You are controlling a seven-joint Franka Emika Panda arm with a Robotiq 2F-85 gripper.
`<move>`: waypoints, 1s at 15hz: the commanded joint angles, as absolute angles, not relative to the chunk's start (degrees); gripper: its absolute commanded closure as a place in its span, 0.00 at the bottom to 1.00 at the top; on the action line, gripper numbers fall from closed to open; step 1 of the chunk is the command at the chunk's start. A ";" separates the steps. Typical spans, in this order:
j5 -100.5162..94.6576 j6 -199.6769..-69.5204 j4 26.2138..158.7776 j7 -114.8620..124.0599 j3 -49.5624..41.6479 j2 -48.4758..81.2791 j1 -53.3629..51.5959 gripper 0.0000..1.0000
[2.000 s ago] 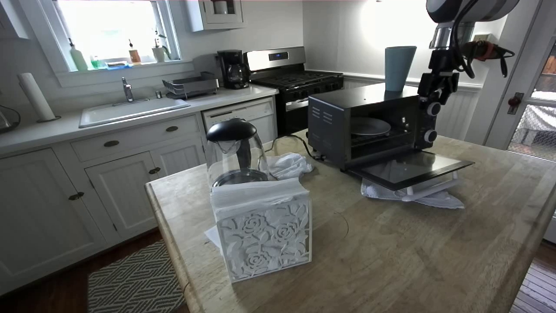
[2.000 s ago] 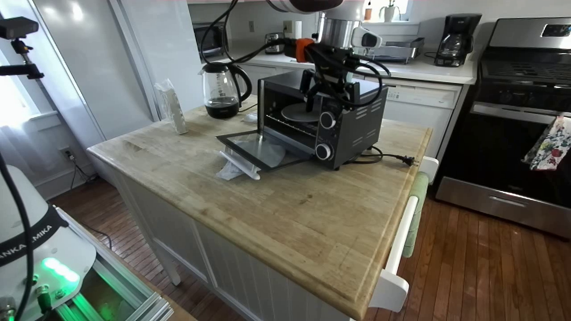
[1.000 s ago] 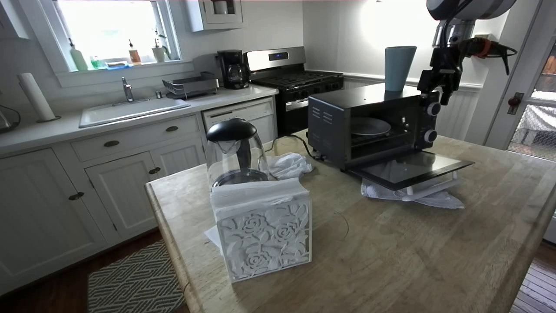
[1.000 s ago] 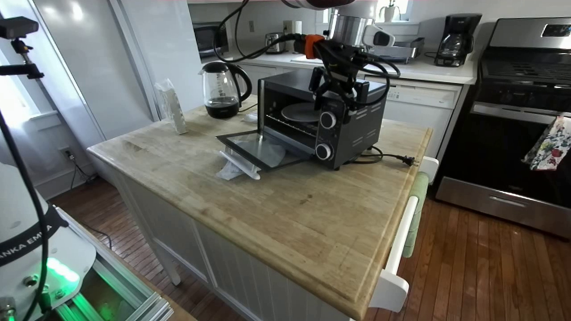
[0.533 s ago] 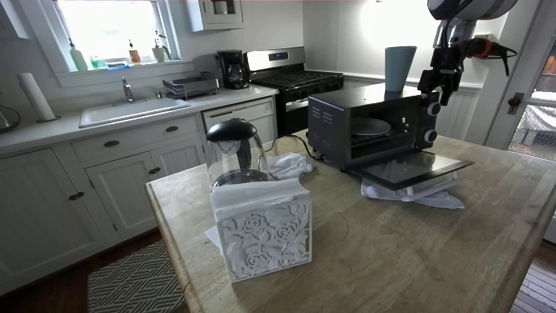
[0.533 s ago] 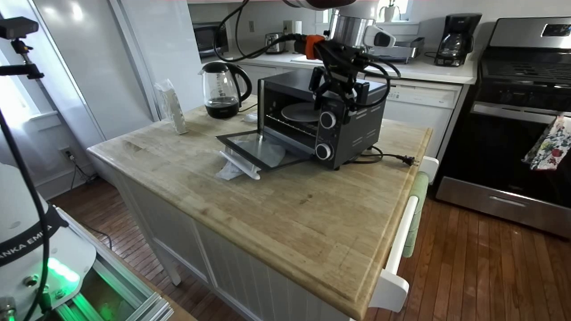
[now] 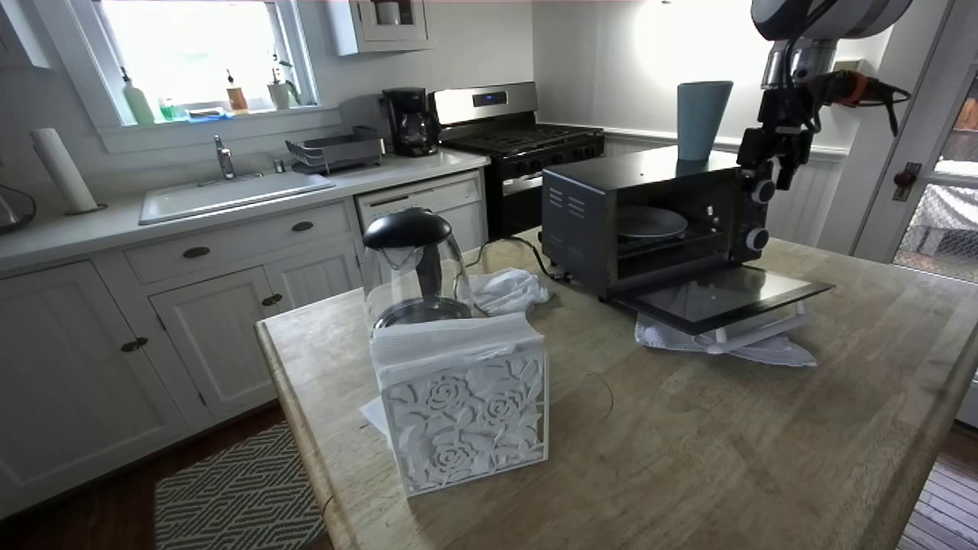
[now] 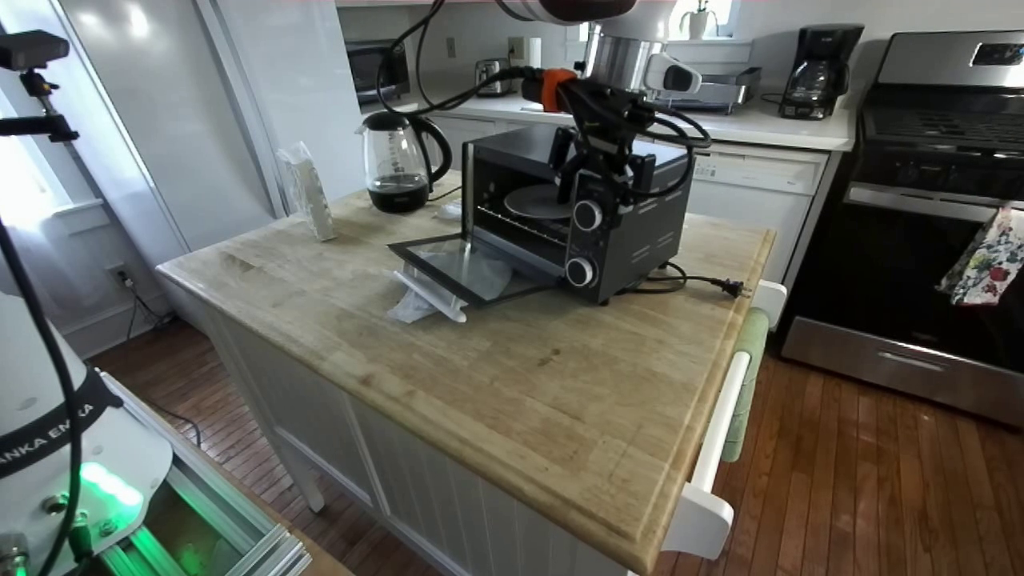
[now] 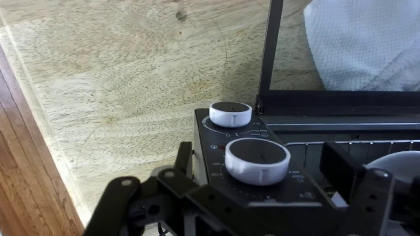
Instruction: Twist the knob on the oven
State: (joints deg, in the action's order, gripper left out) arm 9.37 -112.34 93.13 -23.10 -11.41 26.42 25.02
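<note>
The black toaster oven (image 7: 574, 229) stands on the wooden island and also shows in an exterior view (image 8: 650, 228). Its glass door (image 7: 726, 294) hangs open. Its control strip (image 9: 210, 131) carries two white-rimmed knobs. The upper knob (image 9: 257, 164) lies between my spread fingers in the wrist view; it also shows in both exterior views (image 7: 762, 191) (image 8: 587, 215). The lower knob (image 9: 230, 115) is farther from my fingers. My gripper (image 9: 259, 160) is open and empty, with gaps on both sides of the upper knob. In both exterior views the gripper (image 7: 766, 172) (image 8: 593, 192) points down at the strip.
A plate (image 7: 649, 221) sits inside the oven. A blue cup (image 7: 703, 118) appears to stand on the oven's top. A cloth (image 9: 364, 46) lies under the door. A glass pot (image 8: 398, 164) and a white napkin holder (image 7: 466, 420) stand on the island (image 8: 512, 384).
Over two seconds my gripper has shifted toward the oven's side wall and tilted. In the last half second it has moved slightly back toward the oven opening. The oven and door look unmoved.
</note>
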 commanded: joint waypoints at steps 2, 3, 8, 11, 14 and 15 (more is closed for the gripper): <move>9.17 -114.03 98.29 -24.53 -11.53 23.11 25.66 0.00; 9.66 -115.23 98.97 -25.31 -11.44 22.63 25.96 0.00; 11.23 -121.67 100.22 -28.19 -11.04 22.16 26.65 0.00; 12.17 -123.17 99.66 -29.51 -10.43 23.41 26.92 0.00; 12.46 -123.90 99.70 -29.75 -10.16 24.22 26.88 0.00; 12.44 -123.84 99.65 -29.78 -10.15 24.21 26.96 0.00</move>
